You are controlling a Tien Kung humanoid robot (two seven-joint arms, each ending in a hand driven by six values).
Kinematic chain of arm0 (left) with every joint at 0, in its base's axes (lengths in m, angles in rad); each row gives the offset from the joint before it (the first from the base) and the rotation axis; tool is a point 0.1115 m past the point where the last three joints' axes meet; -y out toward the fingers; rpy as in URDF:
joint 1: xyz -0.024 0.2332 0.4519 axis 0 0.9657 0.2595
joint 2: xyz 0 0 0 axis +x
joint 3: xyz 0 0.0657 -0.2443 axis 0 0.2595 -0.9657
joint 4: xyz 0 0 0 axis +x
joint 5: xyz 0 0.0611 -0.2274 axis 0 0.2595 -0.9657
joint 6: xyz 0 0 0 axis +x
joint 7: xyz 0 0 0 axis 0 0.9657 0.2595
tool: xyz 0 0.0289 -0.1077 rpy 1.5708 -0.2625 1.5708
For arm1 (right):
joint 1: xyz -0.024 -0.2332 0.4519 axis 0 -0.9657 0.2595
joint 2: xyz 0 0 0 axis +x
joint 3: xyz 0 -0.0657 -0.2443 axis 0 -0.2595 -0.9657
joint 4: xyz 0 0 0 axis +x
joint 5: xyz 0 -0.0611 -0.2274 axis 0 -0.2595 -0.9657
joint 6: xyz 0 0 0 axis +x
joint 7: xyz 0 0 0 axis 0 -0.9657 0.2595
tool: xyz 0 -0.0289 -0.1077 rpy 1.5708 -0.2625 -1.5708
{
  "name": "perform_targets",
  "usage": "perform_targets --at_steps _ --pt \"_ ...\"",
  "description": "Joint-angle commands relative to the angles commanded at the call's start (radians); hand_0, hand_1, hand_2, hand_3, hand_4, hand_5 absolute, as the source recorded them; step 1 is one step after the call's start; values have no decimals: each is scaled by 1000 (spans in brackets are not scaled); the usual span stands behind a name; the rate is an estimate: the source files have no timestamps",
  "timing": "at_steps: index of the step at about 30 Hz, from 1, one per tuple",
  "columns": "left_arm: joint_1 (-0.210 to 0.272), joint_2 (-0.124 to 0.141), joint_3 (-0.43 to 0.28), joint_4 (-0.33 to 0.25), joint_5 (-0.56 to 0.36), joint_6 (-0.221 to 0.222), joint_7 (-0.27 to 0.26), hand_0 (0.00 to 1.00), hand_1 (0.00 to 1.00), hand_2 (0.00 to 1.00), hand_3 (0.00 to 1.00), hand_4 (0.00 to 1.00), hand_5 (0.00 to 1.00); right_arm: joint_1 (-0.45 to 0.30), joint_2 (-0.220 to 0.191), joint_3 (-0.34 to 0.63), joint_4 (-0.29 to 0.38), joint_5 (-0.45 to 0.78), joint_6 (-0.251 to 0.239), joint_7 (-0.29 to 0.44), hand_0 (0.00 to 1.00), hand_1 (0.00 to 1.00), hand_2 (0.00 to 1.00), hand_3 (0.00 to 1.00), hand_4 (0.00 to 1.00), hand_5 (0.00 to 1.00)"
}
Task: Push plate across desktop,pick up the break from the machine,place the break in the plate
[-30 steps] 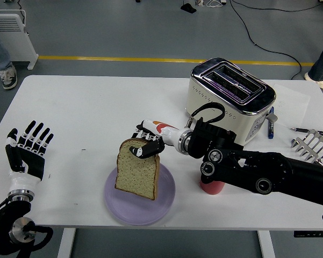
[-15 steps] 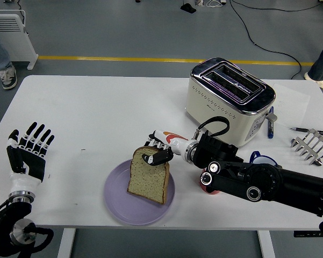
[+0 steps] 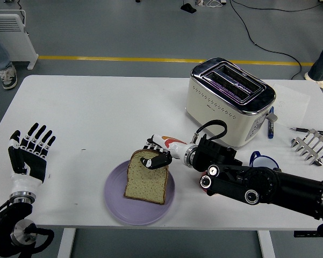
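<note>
A slice of brown bread (image 3: 145, 181) leans low over the lilac plate (image 3: 118, 201) near the table's front edge, its bottom edge on the plate. My right hand (image 3: 154, 156) is shut on the bread's top edge, the black arm reaching in from the right. The cream and chrome toaster (image 3: 231, 99) stands behind the arm with its slots empty. My left hand (image 3: 29, 153) is raised at the left edge with fingers spread, holding nothing.
A red cup (image 3: 208, 183) shows partly behind my right forearm. A blue-rimmed item (image 3: 262, 158) is just behind the forearm; a blue pen (image 3: 270, 124), a black pen (image 3: 306, 130) and a metal rack (image 3: 311, 144) lie right of the toaster. People's legs show at the far corners.
My right hand has lowered the bread and carried it rightward, from hanging above the plate's left to resting tilted on it. The left hand stayed put.
</note>
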Motion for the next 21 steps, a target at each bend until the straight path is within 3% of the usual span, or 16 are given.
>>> perform_targets --at_steps 2,3,8,9,15,21 --pt "0 0 -4 0 0 1 0 778 751 763 724 550 998 0 3 2 -3 -13 0 18 528 596 598 677 616 406" --pt "-1 0 -5 0 0 1 -1 778 751 762 724 548 998 0 4 2 -4 -18 -1 24 738 762 768 842 704 468" --pt "-5 0 -8 -1 -1 1 -1 778 751 762 724 548 998 2 8 8 -9 -72 -13 54 738 762 768 842 704 468" --pt "-5 0 -9 -1 -1 1 -2 778 749 762 723 548 998 1 8 10 -9 -83 -20 60 838 838 868 925 728 475" --pt "-5 0 -11 -2 -1 1 -2 778 750 761 723 548 998 -2 3 39 4 -118 -81 87 857 847 885 936 743 484" --pt "-9 0 -15 -5 0 1 -2 778 749 762 722 548 998 -12 -35 109 88 -151 -131 116 853 839 883 921 737 478"
